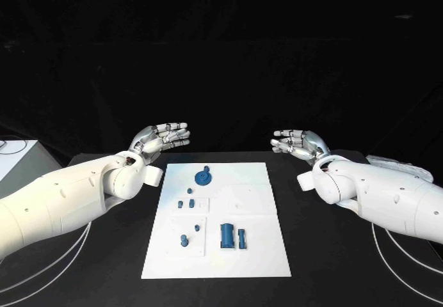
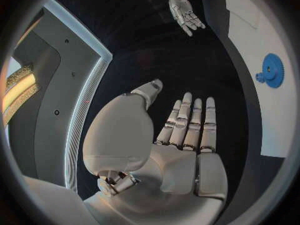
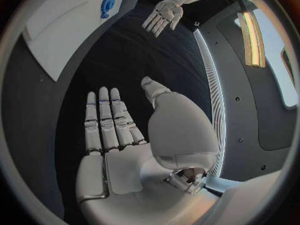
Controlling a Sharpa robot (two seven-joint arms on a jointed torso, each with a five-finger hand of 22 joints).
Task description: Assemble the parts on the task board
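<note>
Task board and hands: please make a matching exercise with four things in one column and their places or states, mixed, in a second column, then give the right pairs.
Things:
1. left hand
2. gear-shaped blue part
3. large blue cylinder
4. task board

Places or states:
A. lies flat in the middle of the black table
B. on the board's far end
C. on the board's near half, beside a thinner blue part
D. open, raised beyond the board's far left corner, holding nothing

Pairs: 1-D, 2-B, 3-C, 4-A
</note>
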